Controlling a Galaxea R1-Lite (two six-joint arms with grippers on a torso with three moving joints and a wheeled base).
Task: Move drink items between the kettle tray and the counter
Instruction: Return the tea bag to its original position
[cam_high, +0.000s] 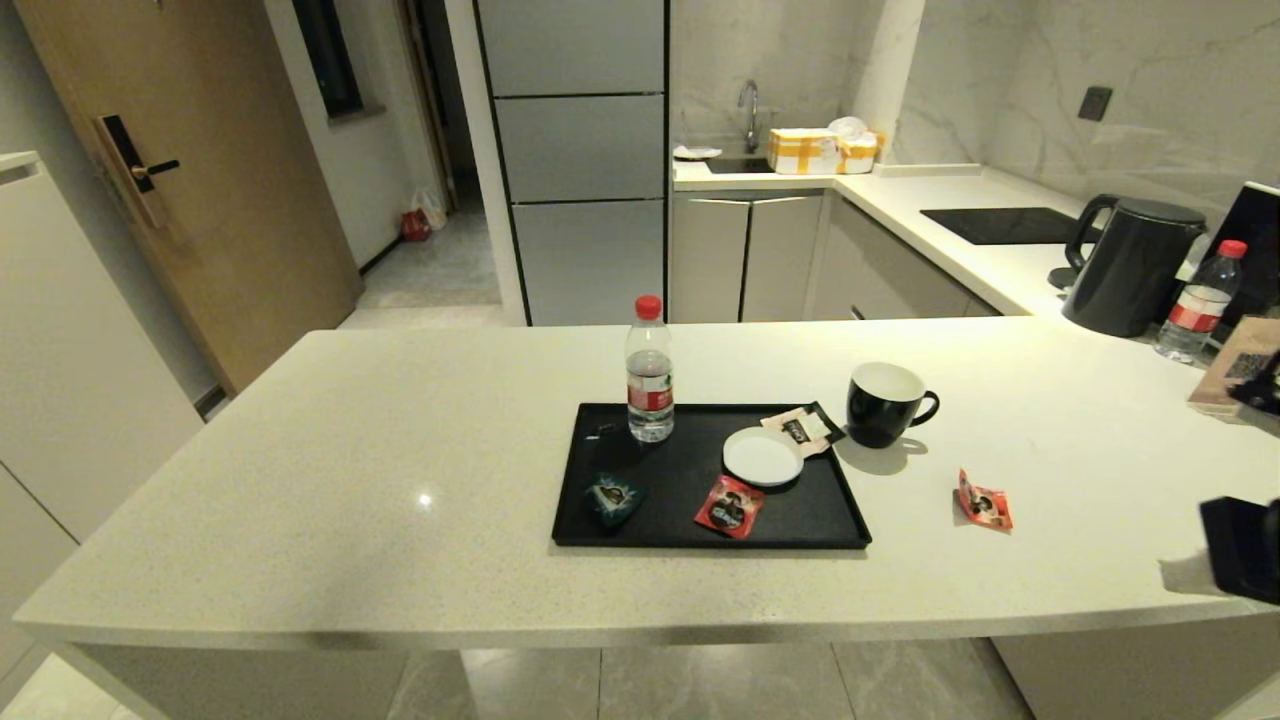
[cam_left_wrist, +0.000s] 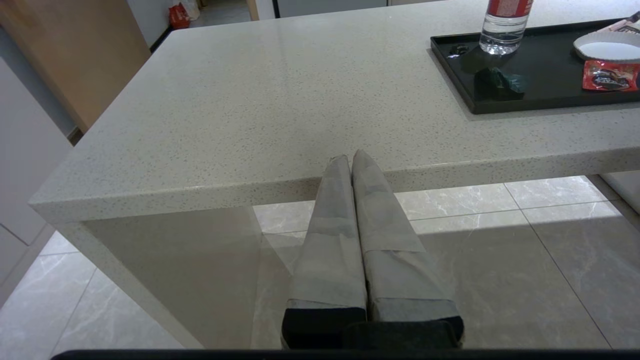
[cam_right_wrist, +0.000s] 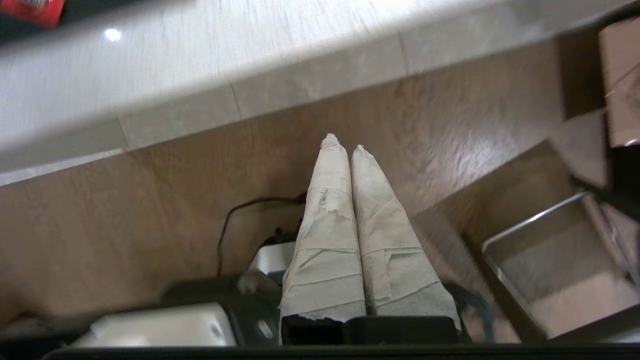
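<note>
The glossy black mug (cam_high: 882, 403) with a white inside stands upright on the cream counter (cam_high: 400, 480), just right of the black tray (cam_high: 800, 515). One red sachet (cam_high: 729, 506) lies on the tray's front part, also seen in the left wrist view (cam_left_wrist: 610, 76). A second red sachet (cam_high: 984, 500) lies on the counter further right. My left gripper (cam_left_wrist: 350, 156) is shut and empty at the counter's front edge, left of the tray (cam_left_wrist: 540, 65). My right gripper (cam_right_wrist: 345, 142) is shut and empty above the counter's edge, over the floor; its arm (cam_high: 1245, 548) shows at the right.
On the tray stand a red-capped water bottle (cam_high: 650, 375), a teal sachet (cam_high: 612, 497), a white saucer (cam_high: 762, 456) and a beige-and-black sachet (cam_high: 803, 428) over the rim. A black kettle (cam_high: 1135, 262) and a second bottle (cam_high: 1195, 300) stand at the far right.
</note>
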